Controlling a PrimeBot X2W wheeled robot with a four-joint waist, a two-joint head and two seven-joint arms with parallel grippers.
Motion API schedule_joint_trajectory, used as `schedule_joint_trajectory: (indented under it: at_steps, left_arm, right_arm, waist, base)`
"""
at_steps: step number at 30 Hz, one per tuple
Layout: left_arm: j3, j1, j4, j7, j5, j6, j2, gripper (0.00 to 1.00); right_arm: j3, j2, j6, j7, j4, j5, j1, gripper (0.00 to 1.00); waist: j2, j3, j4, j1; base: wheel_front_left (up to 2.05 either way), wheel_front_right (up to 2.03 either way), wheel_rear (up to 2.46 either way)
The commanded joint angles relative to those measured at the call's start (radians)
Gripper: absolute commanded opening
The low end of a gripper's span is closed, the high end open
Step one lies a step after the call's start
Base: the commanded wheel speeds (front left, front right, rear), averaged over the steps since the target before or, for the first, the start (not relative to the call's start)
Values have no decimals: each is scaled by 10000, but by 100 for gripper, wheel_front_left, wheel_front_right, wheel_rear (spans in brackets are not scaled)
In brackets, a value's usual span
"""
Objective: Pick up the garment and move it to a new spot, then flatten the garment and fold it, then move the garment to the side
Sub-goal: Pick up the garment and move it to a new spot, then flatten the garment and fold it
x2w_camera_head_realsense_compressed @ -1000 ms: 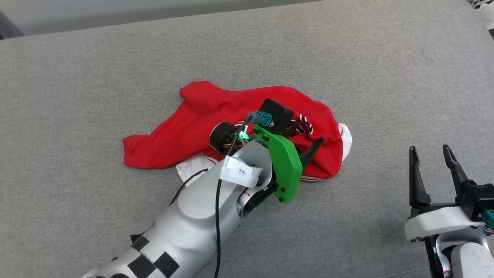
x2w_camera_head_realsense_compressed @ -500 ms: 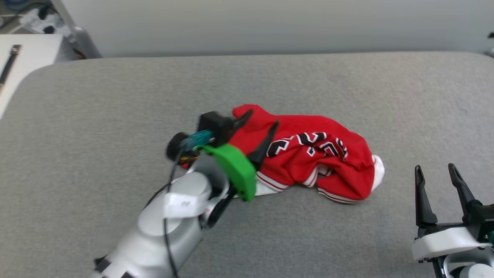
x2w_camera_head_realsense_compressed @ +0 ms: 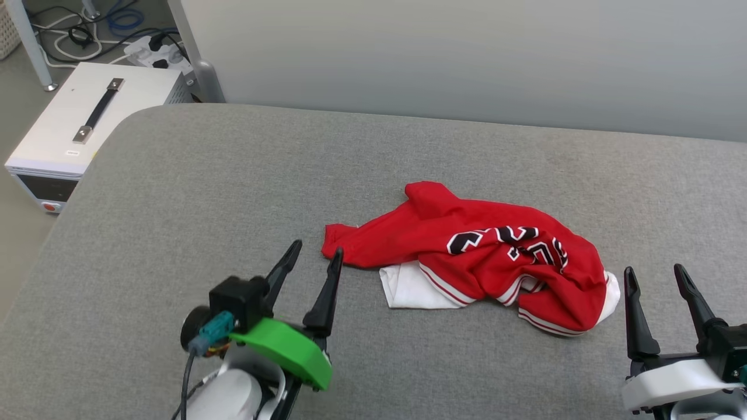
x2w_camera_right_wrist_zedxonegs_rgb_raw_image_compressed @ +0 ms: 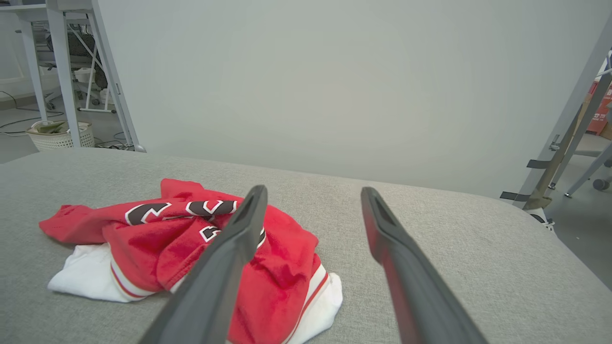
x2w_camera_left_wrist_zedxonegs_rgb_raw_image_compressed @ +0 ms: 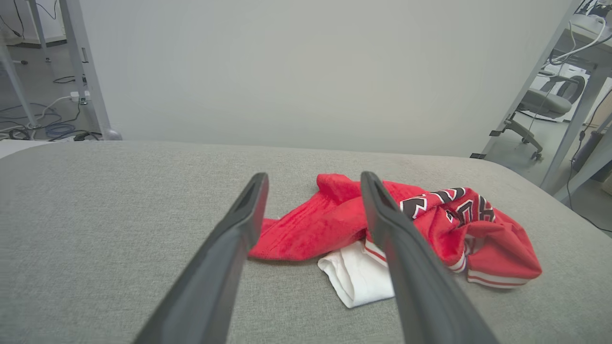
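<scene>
The left gripper (x2w_camera_head_realsense_compressed: 318,248) has its fingers spread wide and holds nothing, tips just beside the left corner of the garment (x2w_camera_head_realsense_compressed: 478,256); the right gripper (x2w_camera_head_realsense_compressed: 652,269), equally wide and empty, waits near its right end; the garment (black lettering uppermost, a white sleeve showing beneath) lies crumpled on the grey cushioned surface (x2w_camera_head_realsense_compressed: 204,175); a white box (x2w_camera_head_realsense_compressed: 64,128) sits on the floor beyond the left edge.

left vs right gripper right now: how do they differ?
Cover: the left gripper has a green cover; the right gripper a white cover. Lean: in the head view the left one's fingers tilt rightward, the right one's slightly leftward. Place: the left one's tips sit by the red left corner of the garment; the right one stands off its right end. Shared: both open, holding nothing.
</scene>
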Motion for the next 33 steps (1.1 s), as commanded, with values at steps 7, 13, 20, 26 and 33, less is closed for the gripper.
schedule_joint_trajectory:
  at_steps: [7,13,20,26,33]
  left_arm:
    - [1198,1286,-766,-55,1143,-36,-772,100]
    - [1891,1817,-846,-56,1744,-460,-1274,100]
    - [2247,1700,-733,-56,2222,-917,-1579,100]
    - [1650,1301,-24,622,2347,-1293,-1585,100]
    - [1006,175,80,4597,1844,-1404,-1389,100]
  right_arm:
    - [144,17,-9,-122,47,228,167,100]
    - [198,85,-9,-157,40,242,216,100]
    - [338,-66,-9,-176,50,313,113,100]
    - [412,-162,-9,-184,12,342,14,100]
    - [519,-230,-9,-188,-146,297,-135,100]
  waist:
    - [0,-79,-94,0]
    - [0,-128,-170,0]
    - [0,-10,-306,0]
    - [0,327,-611,0]
    - [0,1097,-936,0]
  base:
    - [0,0,0]
    - [0,0,0]
    - [0,0,0]
    - [0,0,0]
    - [0,0,0]
